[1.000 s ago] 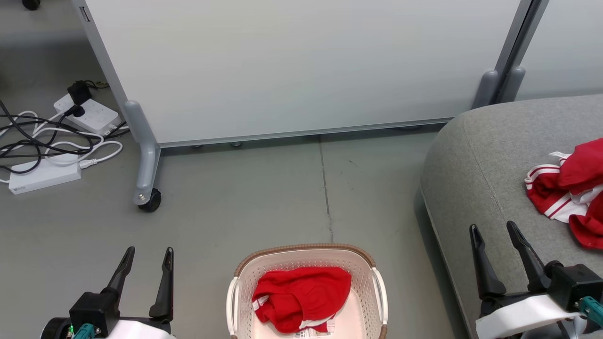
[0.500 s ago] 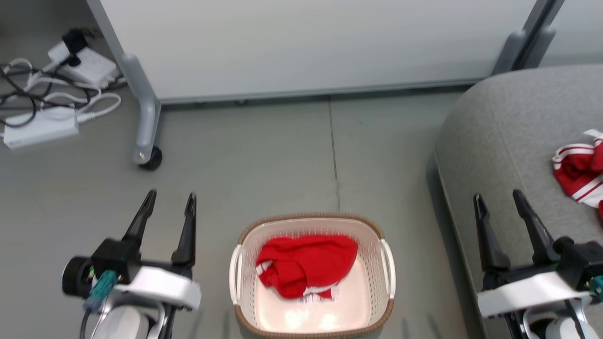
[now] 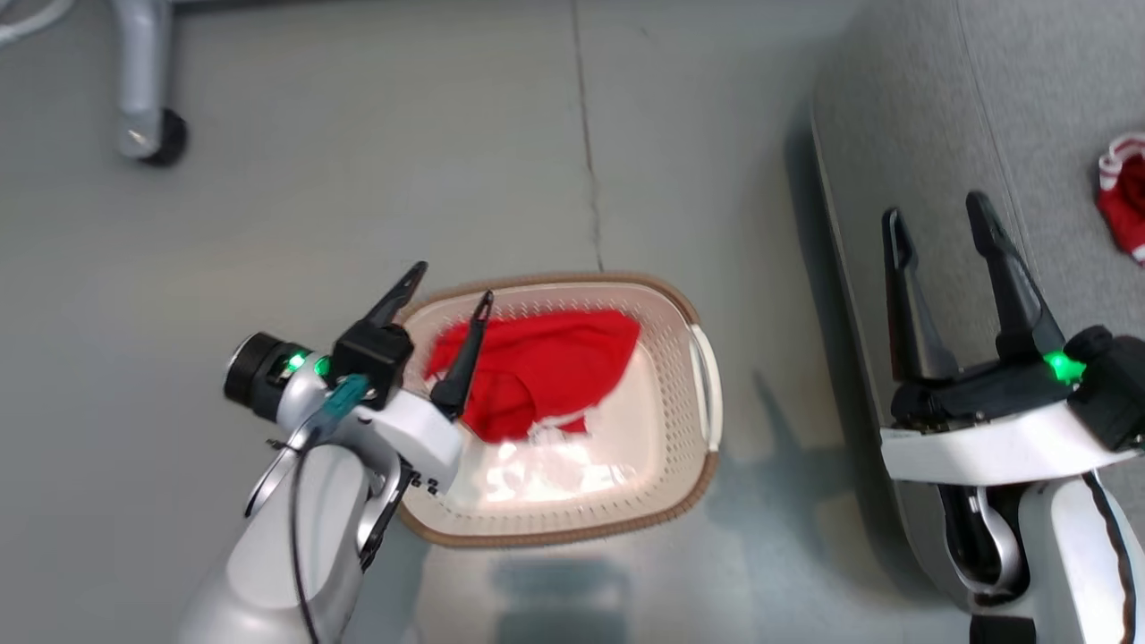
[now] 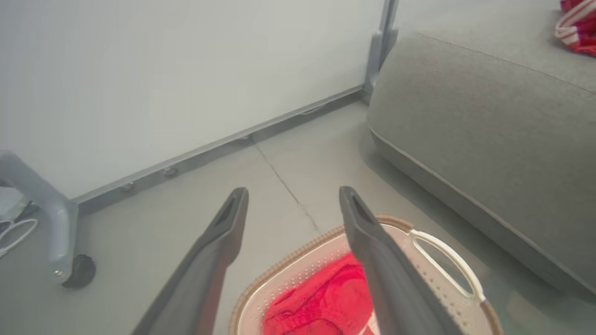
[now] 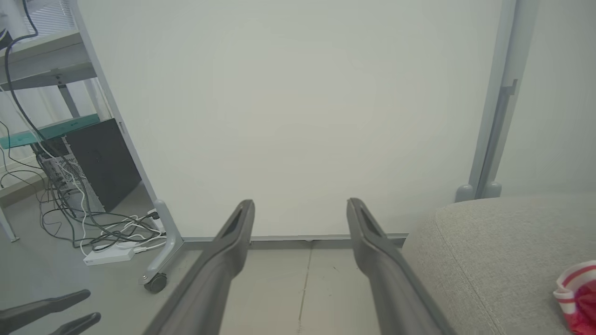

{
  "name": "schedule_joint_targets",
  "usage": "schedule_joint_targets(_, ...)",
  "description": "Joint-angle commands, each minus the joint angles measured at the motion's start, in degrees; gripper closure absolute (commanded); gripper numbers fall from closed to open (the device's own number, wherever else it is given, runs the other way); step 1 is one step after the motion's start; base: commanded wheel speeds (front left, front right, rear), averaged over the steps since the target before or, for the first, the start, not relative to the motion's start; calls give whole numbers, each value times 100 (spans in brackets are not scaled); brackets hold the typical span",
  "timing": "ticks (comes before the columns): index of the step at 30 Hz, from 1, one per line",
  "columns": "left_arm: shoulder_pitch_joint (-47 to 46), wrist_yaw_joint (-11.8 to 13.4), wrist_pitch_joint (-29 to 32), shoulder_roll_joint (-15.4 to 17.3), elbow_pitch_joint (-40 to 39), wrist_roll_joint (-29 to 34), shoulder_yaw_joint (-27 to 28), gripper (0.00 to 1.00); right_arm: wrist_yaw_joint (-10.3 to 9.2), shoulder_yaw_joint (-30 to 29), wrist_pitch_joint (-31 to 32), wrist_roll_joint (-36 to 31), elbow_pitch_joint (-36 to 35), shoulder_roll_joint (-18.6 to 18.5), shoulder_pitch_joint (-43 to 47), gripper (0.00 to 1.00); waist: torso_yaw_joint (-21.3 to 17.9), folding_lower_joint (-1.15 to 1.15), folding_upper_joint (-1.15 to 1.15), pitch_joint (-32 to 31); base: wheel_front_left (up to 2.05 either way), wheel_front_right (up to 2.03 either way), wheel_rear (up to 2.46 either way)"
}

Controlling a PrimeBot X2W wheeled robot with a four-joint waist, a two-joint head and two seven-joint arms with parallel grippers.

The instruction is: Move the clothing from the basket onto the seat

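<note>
Left jaws: two long dark fingers (image 3: 465, 353) are tapering above a black block (image 3: 374, 351).
Left wrist (image 3: 300, 398): a black round cap (image 3: 250, 362) is sitting at 9 o'clock, green lights (image 3: 295, 362) glowing beside it, a teal plug (image 3: 340, 400) at 6 o'clock.
Left forearm (image 3: 268, 555): white, a dark cable (image 3: 292, 519) is running along it.
Right jaws: matching dark fingers (image 3: 1006, 268), a green light (image 3: 1062, 367) is glowing at 3 o'clock.
Right forearm (image 3: 984, 447): white, black seam line (image 3: 1109, 528).

Head downward, wrists forward, sharing seat (image 3: 903, 134)
</note>
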Motion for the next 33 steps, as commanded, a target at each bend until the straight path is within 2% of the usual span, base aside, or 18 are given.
schedule_joint_targets(1,-209,-39,-18,13,161,95,-65,0,12,32,-75,59,23,-26,-124,0,-453,0,0,571,0,0,0)
schedule_joint_targets(11,-1504,-250,304,-48,2037,795,-890,0,12,304,-354,458,23,-21,-742,0,-1295,0,0,1831,0,0,0)
schedule_joint_targets(23,-2500,-326,988,496,3478,1323,-1447,0,12,632,-361,1151,-528,-15,-1087,0,-2278,0,0,3035,0,0,0)
schedule_joint_targets(29,-2680,-309,1318,529,3765,1528,-1697,0,12,593,-362,1218,-653,-16,-945,0,-2261,0,0,3194,0,0,0)
schedule_joint_targets(33,-2804,-160,1570,557,3873,1666,-1871,0,12,556,-362,1238,-726,-18,-886,0,-2235,0,0,3275,0,0,0)
